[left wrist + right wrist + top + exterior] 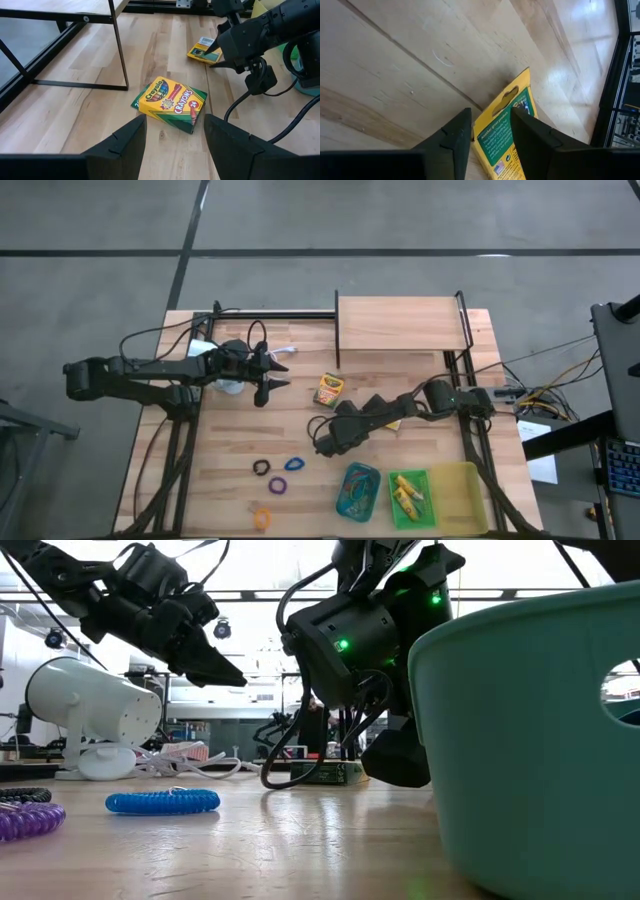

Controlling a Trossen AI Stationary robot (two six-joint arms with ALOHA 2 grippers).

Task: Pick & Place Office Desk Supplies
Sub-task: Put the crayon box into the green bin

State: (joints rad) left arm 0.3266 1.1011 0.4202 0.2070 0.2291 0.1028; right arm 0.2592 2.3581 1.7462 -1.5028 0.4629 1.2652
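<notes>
Crayon box (507, 132) lies between right claw (490, 131) fingers

I count two crayon boxes (170, 103) (204, 50), four coiled loops (261, 468) (295, 463) (277, 485) (262, 518), three plastic trays (358, 491) (411, 499) (457, 497), one white lamp (92, 710) and two arms.

Teal tray (530, 740) cut off by frame edge; flat crayon box (505, 132) partly behind fingers.

Light wooden table (230, 450), crayon box (328, 388), coloured loops (278, 485), three trays (358, 491), white lamp (95, 705)
</notes>
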